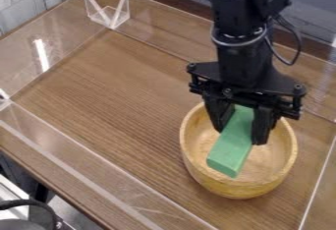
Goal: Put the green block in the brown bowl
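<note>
The green block (pixel 234 147) stands tilted inside the brown bowl (pixel 197 171), which sits at the front right of the wooden table. Its lower end rests near the bowl's floor toward the front, and its upper end is up between my fingers. My gripper (pixel 245 131) hangs straight down over the bowl. Its black fingers (pixel 221 122) sit close against both sides of the block's upper part, shut on it. The fingers reach down past the bowl's rim.
Low clear acrylic walls (pixel 79 136) run around the wooden table (pixel 118 86). A small clear plastic stand (pixel 108 11) sits at the back left corner. A black cable hangs beside the arm at the right.
</note>
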`<state>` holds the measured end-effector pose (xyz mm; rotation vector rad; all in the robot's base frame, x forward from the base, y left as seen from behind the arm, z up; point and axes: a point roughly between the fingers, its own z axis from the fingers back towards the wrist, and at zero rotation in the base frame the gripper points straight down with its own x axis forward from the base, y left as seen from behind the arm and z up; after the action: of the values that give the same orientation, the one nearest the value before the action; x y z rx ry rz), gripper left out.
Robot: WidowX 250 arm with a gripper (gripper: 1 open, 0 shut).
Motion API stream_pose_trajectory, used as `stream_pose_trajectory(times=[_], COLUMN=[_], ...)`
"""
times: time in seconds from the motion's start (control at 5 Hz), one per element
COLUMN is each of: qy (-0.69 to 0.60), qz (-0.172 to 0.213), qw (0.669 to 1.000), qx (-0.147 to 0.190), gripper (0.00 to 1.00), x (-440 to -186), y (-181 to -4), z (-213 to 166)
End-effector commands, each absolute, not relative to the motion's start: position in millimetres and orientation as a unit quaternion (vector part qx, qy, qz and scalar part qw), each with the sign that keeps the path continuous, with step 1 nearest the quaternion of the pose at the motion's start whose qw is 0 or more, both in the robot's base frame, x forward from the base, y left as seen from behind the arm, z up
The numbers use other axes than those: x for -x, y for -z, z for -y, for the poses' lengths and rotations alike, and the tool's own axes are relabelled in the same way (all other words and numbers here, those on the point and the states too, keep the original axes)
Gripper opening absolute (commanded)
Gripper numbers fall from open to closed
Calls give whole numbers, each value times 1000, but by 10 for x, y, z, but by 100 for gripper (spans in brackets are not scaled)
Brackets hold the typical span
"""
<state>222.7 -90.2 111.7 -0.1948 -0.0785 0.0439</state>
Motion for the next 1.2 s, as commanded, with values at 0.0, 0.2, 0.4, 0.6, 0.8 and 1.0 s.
stream_pose_trajectory(times=[0.0,0.2,0.4,0.6,0.8,1.0], qy=[-25,-27,-28,-29,-31,-33], qz=[51,50,48,47,46,46], qw=[993,993,993,993,993,992], qx=[103,104,106,107,108,109], gripper=[0,0,0,0,0,0], x=[-2263,-2258,-2254,-2251,-2246,-2243], y=[-1172,-1163,-1157,-1150,-1145,-1142], z=[897,893,889,885,881,878])
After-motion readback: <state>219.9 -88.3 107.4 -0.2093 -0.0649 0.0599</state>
